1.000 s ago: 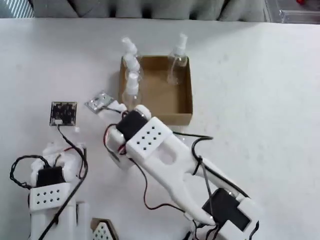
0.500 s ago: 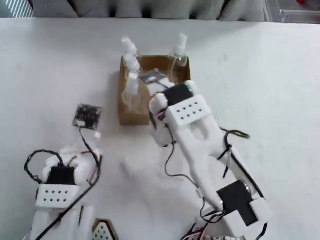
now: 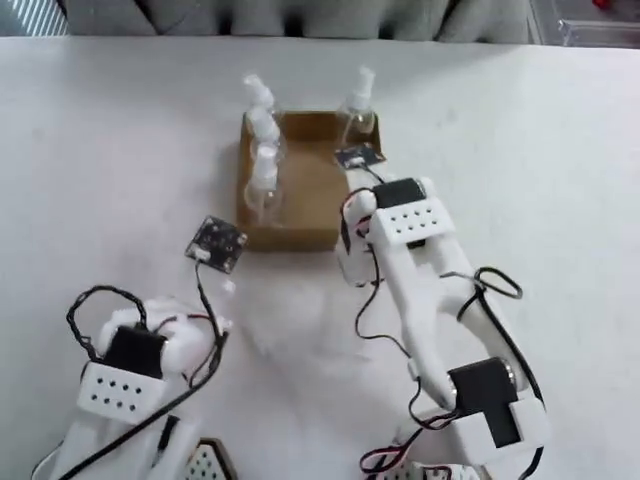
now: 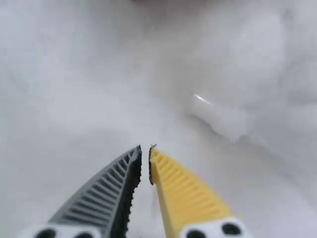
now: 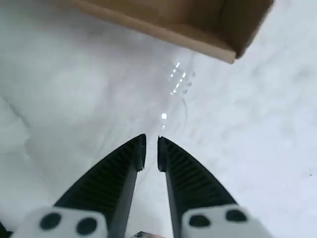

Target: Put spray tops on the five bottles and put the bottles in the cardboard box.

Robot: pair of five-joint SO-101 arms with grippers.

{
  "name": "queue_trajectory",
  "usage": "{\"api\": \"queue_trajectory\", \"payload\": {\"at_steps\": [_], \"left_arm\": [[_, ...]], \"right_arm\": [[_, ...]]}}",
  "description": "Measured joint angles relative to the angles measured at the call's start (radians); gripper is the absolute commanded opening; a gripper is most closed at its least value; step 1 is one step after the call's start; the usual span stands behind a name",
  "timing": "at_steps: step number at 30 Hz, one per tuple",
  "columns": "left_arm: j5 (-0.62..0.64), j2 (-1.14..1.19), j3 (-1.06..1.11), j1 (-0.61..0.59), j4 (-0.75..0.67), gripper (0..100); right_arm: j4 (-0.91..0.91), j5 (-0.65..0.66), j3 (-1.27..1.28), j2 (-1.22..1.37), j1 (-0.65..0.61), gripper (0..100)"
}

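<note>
The cardboard box (image 3: pixel 312 192) sits at the table's middle back. Three clear bottles with white spray tops (image 3: pixel 263 170) stand in a row along its left wall, and another bottle (image 3: pixel 355 112) stands at its back right corner. My right arm (image 3: pixel 410 225) reaches to the box's front right corner. Its gripper (image 5: pixel 151 142) is shut on nothing just above the white table, with the box corner (image 5: pixel 198 22) beyond it. My left gripper (image 4: pixel 145 149) is shut and empty over the table at the front left. A blurred pale shape (image 4: pixel 220 119) lies ahead of it; I cannot tell what it is.
Each wrist's small camera board sticks out over the table (image 3: pixel 560 150): one (image 3: pixel 218 243) left of the box front, one (image 3: pixel 358 157) over the box's right wall. Loose black and red cables trail from both arms. Bare table lies to the far left and right.
My right arm has swung from the box's front left corner, past its front, to the front right corner. My left arm has shifted a little to the right.
</note>
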Motion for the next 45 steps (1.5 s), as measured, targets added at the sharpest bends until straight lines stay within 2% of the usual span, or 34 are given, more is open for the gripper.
{"api": "queue_trajectory", "payload": {"at_steps": [3, 8, 10, 14, 21, 27, 42, 45], "left_arm": [[0.069, 0.0, -0.018, 0.066, 0.04, 8], [0.244, 0.0, -0.005, 0.169, 0.035, 26], [0.299, 0.0, 0.04, 0.215, -0.002, 31], [0.394, 0.0, 0.124, 0.316, -0.087, 30], [0.565, 0.0, 0.178, 0.334, -0.264, 30], [0.631, 0.0, 0.245, 0.272, -0.376, 30], [0.64, 0.003, 0.25, 0.249, -0.387, 30], [0.64, 0.063, 0.25, 0.249, -0.387, 30]], "right_arm": [[-0.026, 0.003, 0.017, 0.0, 0.005, 1.7], [-0.037, 0.003, 0.017, 0.0, 0.008, 1.7], [-0.044, 0.003, 0.017, 0.0, 0.008, 1.7], [-0.044, 0.003, 0.017, 0.0, 0.008, 1.7], [-0.048, 0.003, 0.02, 0.0, 0.008, 1.7], [-0.048, 0.003, 0.02, 0.0, 0.008, 1.7], [-0.063, 0.005, 0.034, 0.0, 0.044, 1.7], [-0.068, 0.005, 0.035, 0.0, 0.044, 1.7]]}}
